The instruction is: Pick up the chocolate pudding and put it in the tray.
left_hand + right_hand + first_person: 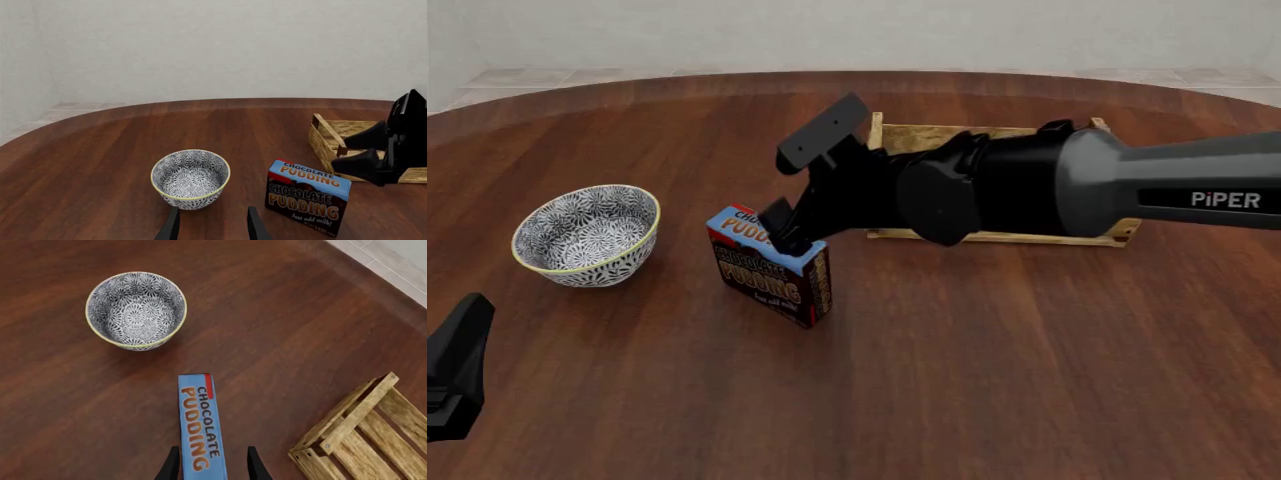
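Black fingertips of the right gripper (pixel 211 465) stand apart on either side of the chocolate pudding (pixel 200 422), straddling the blue top edge of the carton; whether the pads touch its faces cannot be told. The carton stands upright on the wooden table (pixel 988 380) (dark, reddish grain), between the patterned bowl (pixel 586 235) and the tray (pixel 998 236), apart from both. The slatted tray lies just behind the right arm (pixel 1068 185), which reaches across it. The left gripper (pixel 211 225) hangs with its fingers spread, holding nothing, on the near side of the bowl.
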Tool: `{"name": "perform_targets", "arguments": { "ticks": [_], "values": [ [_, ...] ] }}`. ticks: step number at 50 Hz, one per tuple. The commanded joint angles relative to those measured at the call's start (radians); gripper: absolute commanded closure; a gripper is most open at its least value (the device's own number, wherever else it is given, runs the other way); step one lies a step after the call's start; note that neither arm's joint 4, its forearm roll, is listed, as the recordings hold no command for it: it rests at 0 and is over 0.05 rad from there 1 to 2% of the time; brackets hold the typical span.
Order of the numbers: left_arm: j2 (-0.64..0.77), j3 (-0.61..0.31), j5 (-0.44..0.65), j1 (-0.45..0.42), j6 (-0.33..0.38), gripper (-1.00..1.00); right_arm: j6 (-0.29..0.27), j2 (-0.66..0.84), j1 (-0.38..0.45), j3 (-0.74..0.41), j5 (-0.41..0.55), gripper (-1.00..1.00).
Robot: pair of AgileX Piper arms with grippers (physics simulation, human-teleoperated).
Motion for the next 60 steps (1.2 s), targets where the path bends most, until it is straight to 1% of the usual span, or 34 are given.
{"name": "perform_targets", "arguments": {
  "ticks": [1, 29, 40, 49, 60],
  "values": [
    [0.0, 0.0, 0.0, 0.0, 0.0, -1.0, 0.003, 0.018, 0.0, 0.0, -0.003, -1.0],
    [0.0, 0.0, 0.0, 0.0, 0.0, -1.0, 0.01, 0.07, 0.021, 0.012, -0.023, -1.0],
    [0.0, 0.0, 0.0, 0.0, 0.0, -1.0, 0.021, 0.076, 0.01, 0.015, -0.03, -1.0],
    [0.0, 0.0, 0.0, 0.0, 0.0, -1.0, 0.017, 0.083, -0.002, 0.019, -0.036, -1.0],
    [0.0, 0.0, 0.0, 0.0, 0.0, -1.0, 0.026, 0.099, 0.003, 0.013, -0.042, -1.0]
  ]
}}
